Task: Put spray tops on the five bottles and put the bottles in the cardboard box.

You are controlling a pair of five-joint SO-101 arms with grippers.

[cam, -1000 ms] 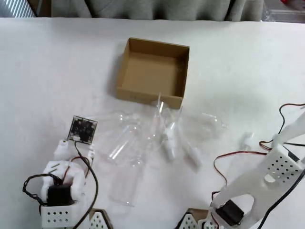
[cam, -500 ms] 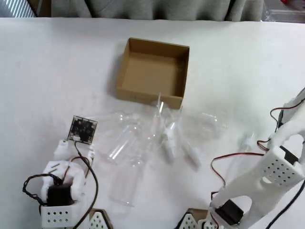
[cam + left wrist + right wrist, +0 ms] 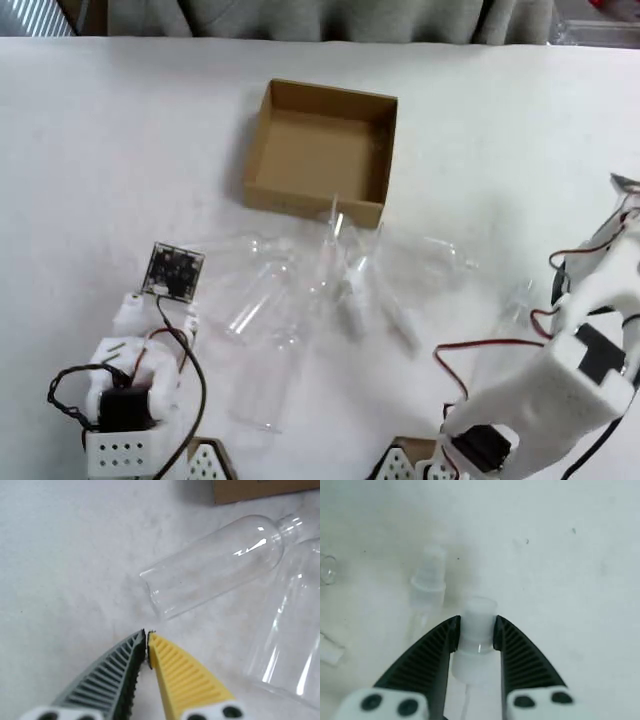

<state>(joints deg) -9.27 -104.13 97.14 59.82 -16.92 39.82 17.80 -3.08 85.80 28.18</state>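
now the right jaws are closed on a spray top (image 3: 476,630), pinching its collar from both sides. over the last second the right arm (image 3: 560,380) has swung lower and in toward the heaped bottles to get there. i judge this top secured, so fitting it to a bottle comes next. its long axis runs in line with the jaws, cap end pointing out past the tips, thin tube trailing back toward the wrist. a second top (image 3: 427,582) lies just beyond the tips. the left jaws are shut on nothing, a clear bottle (image 3: 215,565) just ahead of them. the cardboard box (image 3: 312,205) sits well beyond.
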